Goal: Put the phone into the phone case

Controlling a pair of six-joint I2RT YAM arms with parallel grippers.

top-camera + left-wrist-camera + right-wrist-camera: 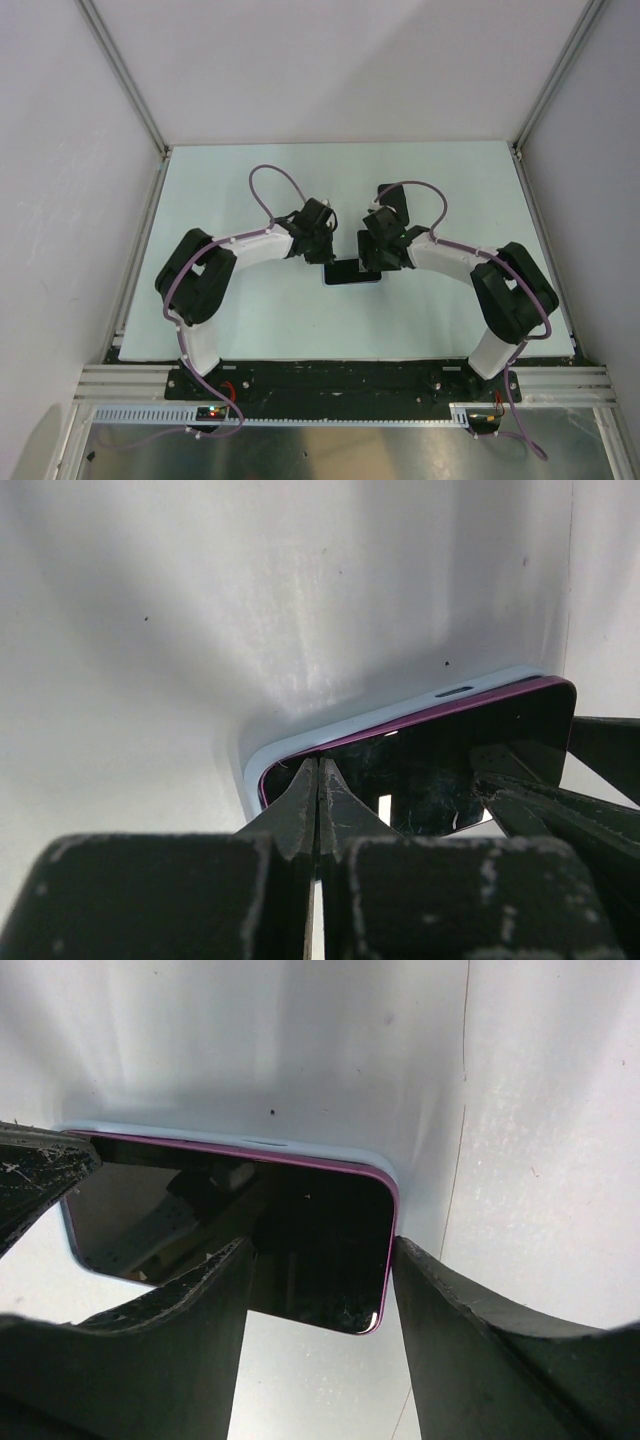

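Purple edges the dark-screened phone [290, 1240], which lies screen up inside a pale blue phone case [300, 742]. The case's lip shows along the phone's far long side and around its corners. We cannot tell from these views whether the phone is pressed fully home all the way round. Under the phone is a white table [250, 180], and an arm reaches in toward the phone from each side.

At the phone's left end we see the left gripper [318, 770] with its jaws pressed together and no gap between them. The joined tips are down on the phone's far left corner, where the purple edge meets the case lip.

At the phone's right end is the right gripper [322, 1245], with its jaws apart. One finger lies over the phone's screen and the other stands just outside the phone's short right edge. We cannot tell whether either finger touches the phone.
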